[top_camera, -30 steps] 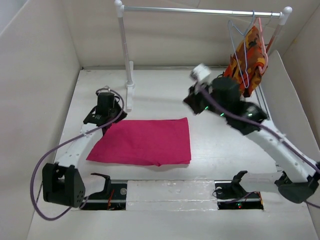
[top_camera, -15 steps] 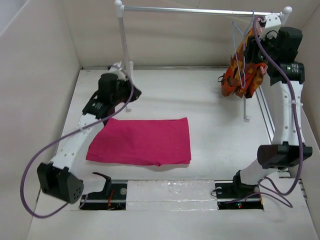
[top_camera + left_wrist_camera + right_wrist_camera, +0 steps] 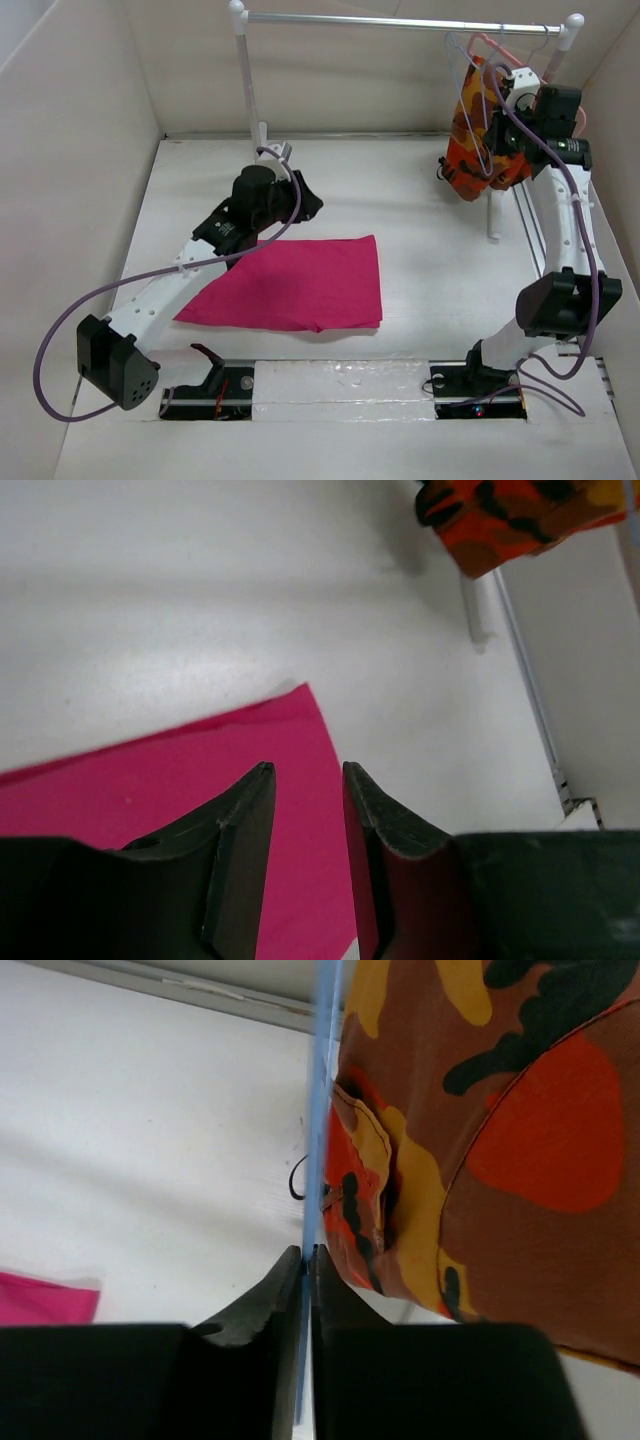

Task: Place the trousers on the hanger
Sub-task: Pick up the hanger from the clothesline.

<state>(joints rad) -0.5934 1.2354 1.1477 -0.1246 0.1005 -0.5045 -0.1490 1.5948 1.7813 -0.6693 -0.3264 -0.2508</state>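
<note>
Right hand (image 3: 303,1260) is clenched on the hanger (image 3: 316,1110), its two fingers pinching the thin blue-lilac wire with no gap showing between them. Overhead, that hand sits high at about one o'clock of the tabletop (image 3: 420,220), up by the clothes rail (image 3: 400,20), where the hanger hangs just beside the orange, red and yellow patterned garment (image 3: 470,140) and the salmon-pink hanger (image 3: 500,45).

The left hand (image 3: 306,772) is released, its fingers a little apart with nothing between them. It hovers over the twelve o'clock edge of the trousers (image 3: 290,285), which lie folded flat on the tabletop, towards eight o'clock from its middle and well apart from the hanger.

The step in hand looks like fetching the hanger from the rail; nothing is threaded yet. Next, the right hand probably has to lift the hook clear of the rail and carry the hanger towards seven o'clock, down to the trousers, without dragging the patterned garment, which presses close against the wire. The left hand would then need to take the hanger from the right hand.
</note>
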